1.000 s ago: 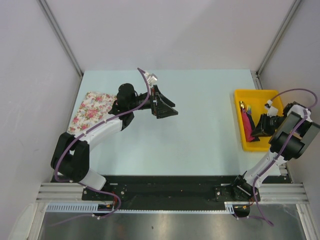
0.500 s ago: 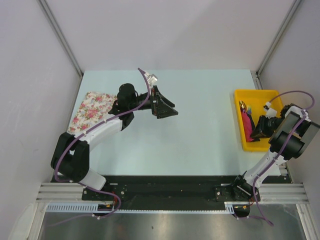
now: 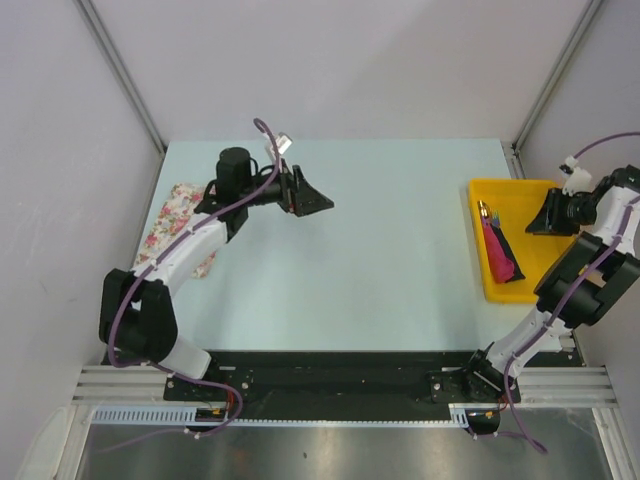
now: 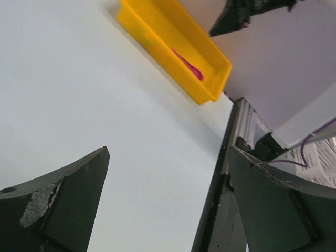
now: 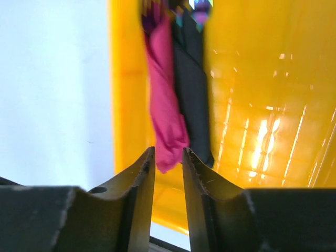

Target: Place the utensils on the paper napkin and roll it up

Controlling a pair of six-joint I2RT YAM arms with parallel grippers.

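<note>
Napkin (image 5: 165,115) in yellow tray (image 5: 252,131) ahead of right gripper (image 5: 168,149), narrowly parted, empty; left gripper (image 4: 168,152) wide-spread

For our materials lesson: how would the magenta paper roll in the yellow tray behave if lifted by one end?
The magenta napkin roll looks creased and soft, so it would probably sag or crush where pinched. It seems thin paper: likely light, easily torn. Lying between the yellow tray wall and a black napkin roll, it probably won't roll.
</note>
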